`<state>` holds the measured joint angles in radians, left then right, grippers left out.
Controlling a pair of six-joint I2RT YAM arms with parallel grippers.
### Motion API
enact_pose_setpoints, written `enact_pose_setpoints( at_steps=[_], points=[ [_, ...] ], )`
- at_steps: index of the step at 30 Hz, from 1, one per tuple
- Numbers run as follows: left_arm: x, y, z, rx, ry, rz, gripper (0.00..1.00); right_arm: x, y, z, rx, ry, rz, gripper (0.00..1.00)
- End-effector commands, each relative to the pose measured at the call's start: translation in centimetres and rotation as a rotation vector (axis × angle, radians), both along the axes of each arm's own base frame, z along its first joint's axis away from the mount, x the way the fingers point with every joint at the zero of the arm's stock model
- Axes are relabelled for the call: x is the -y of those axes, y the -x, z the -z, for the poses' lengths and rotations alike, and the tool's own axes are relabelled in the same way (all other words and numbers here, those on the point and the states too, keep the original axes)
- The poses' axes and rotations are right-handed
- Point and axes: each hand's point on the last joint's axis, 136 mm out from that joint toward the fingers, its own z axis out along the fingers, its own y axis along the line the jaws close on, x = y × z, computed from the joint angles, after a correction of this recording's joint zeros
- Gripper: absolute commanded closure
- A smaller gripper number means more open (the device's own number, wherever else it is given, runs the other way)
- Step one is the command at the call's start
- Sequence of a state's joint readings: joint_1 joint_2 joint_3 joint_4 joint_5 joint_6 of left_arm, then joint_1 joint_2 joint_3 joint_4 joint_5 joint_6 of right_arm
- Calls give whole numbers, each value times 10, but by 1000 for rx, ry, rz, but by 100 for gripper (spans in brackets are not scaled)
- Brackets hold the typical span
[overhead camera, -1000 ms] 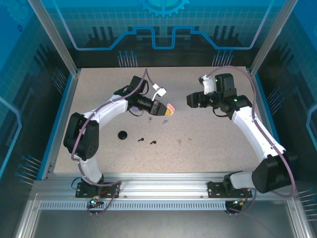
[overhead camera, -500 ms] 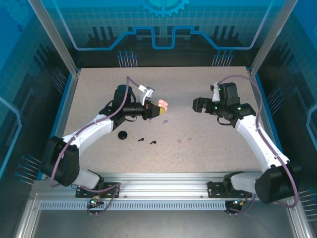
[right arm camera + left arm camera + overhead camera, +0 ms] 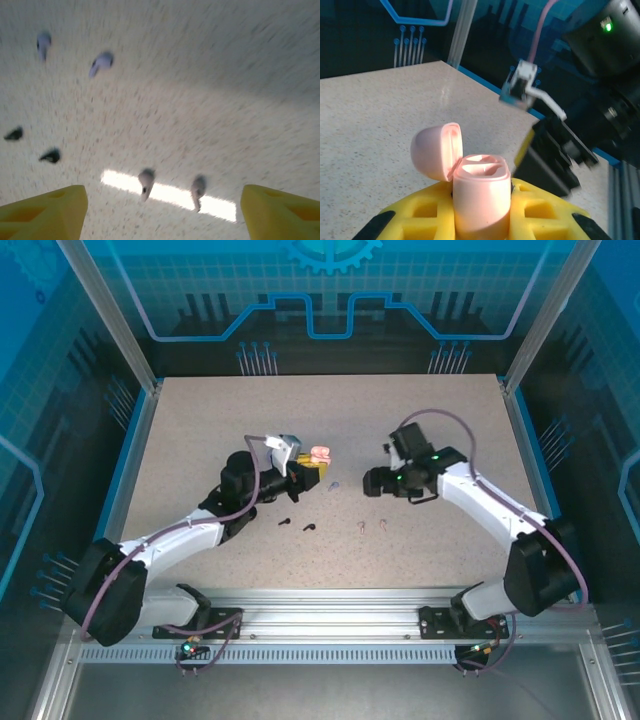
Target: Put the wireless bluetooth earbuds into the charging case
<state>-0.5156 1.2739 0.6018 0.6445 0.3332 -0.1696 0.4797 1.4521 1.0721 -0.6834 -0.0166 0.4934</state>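
Observation:
My left gripper [image 3: 481,222] is shut on a pale pink charging case [image 3: 481,197]. It holds the case upright, with the lid [image 3: 437,150] hinged open to the left and both sockets empty. In the top view the case [image 3: 320,456] hangs above the table's middle. My right gripper [image 3: 162,215] is open and hovers just over two pale pink earbuds [image 3: 146,184] [image 3: 198,190] that lie on the table between its yellow fingertips [image 3: 45,210]. In the top view the right gripper [image 3: 372,488] is above and slightly behind those earbuds [image 3: 361,526].
Two black earbuds [image 3: 51,156] [image 3: 14,133] and two lilac earbuds [image 3: 101,62] [image 3: 43,42] lie loose to the left of the pink pair. The black ones [image 3: 284,522] [image 3: 309,528] sit just in front of my left forearm. The speckled table [image 3: 440,550] has blue walls round it.
My left arm has drawn back and risen, bringing the open pink case toward the table's middle. My right gripper has moved back and down over the pink earbuds.

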Motion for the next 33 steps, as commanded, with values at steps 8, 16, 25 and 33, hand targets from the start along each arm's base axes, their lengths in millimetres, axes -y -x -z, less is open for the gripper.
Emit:
enact_pose_setpoints(
  at_steps=[8, 16, 25, 33],
  points=[
    [-32, -11, -51, 245, 94, -215, 100, -28, 35, 52, -137, 194, -26, 39],
    [-37, -6, -65, 268, 123, -224, 100, -39, 34, 73, -174, 253, -6, 50],
    [-37, -3, -66, 276, 122, -218, 100, -47, 28, 88, -197, 280, 20, 55],
    [-37, 0, -67, 289, 111, -211, 100, -48, 28, 97, -213, 301, 25, 60]
  ],
)
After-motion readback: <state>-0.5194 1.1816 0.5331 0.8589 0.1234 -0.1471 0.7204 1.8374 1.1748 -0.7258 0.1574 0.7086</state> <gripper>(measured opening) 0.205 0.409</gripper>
